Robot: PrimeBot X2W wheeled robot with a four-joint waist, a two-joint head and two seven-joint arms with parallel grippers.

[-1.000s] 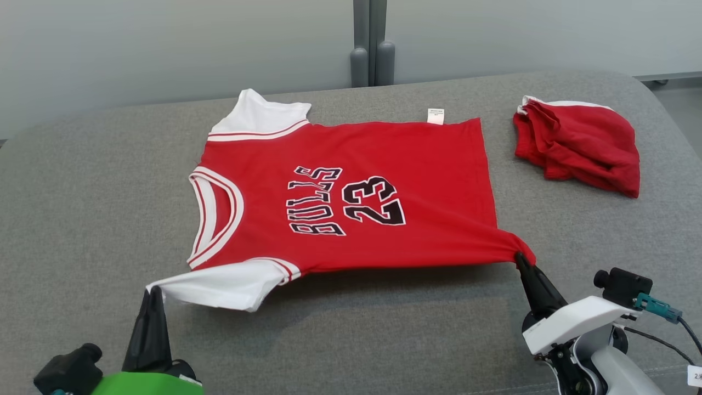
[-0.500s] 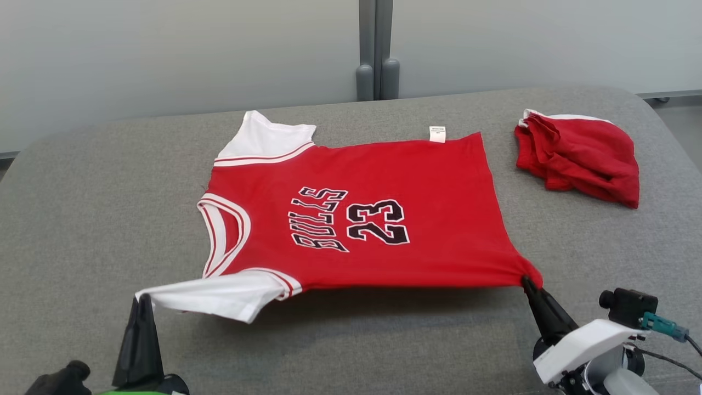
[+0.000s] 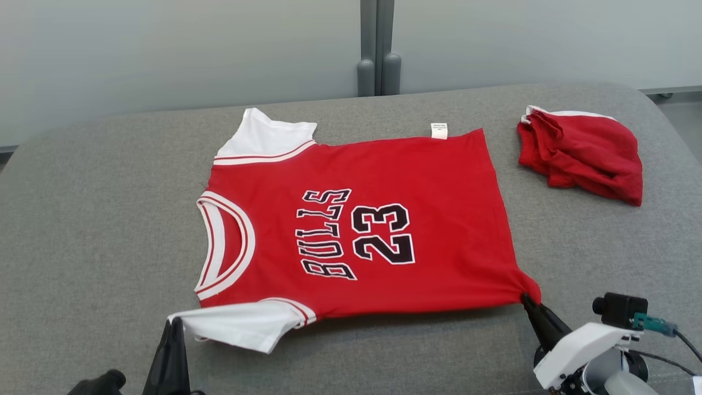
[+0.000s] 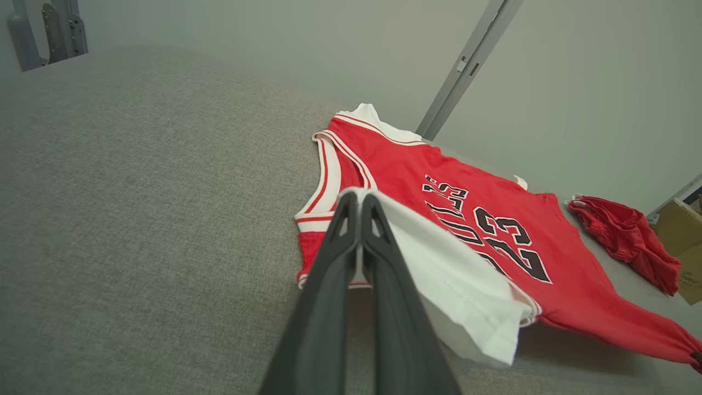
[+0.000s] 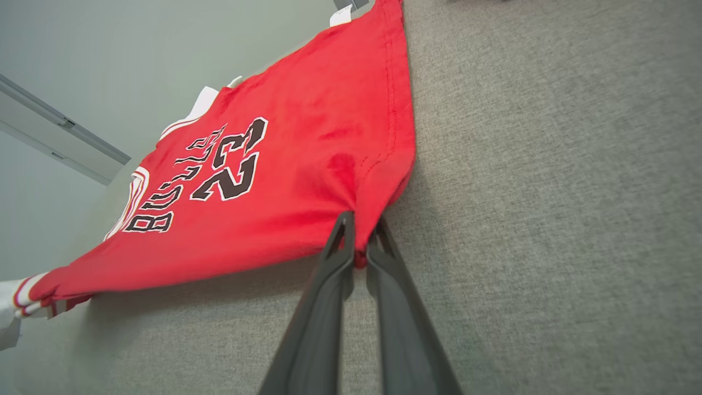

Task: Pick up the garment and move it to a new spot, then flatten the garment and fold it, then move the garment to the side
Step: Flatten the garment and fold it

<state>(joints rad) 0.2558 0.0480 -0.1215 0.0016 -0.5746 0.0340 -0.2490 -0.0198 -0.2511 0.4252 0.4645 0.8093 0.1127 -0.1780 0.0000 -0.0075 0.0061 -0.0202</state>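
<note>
The garment (image 3: 428, 219) is a red jersey with white sleeves and black "BULLS 23" lettering, spread over the grey padded table (image 3: 98, 219) with its collar to the left. Its near edge is held slightly off the surface and casts a thin shadow. At the lower left, my left gripper (image 3: 175, 321) is shut on the tip of the near white sleeve (image 3: 241, 326); the left wrist view shows the fingers (image 4: 356, 200) pinching that sleeve (image 4: 460, 285). My right gripper (image 3: 526, 299) is shut on the near hem corner, and in the right wrist view the red cloth (image 5: 307, 164) bunches between its tips (image 5: 359, 222).
A second red garment (image 3: 584, 153) lies crumpled at the table's back right, apart from the jersey. A cardboard box (image 4: 685, 241) stands beyond the table's right end. A grey wall with an upright post (image 3: 378, 49) runs behind. Bare grey surface lies left of the jersey and along the near edge.
The head camera has tilted. Both grippers keep their hold. The left gripper has shifted right and nearer, so the sleeve is less stretched, and the jersey's near edge hangs lower.
</note>
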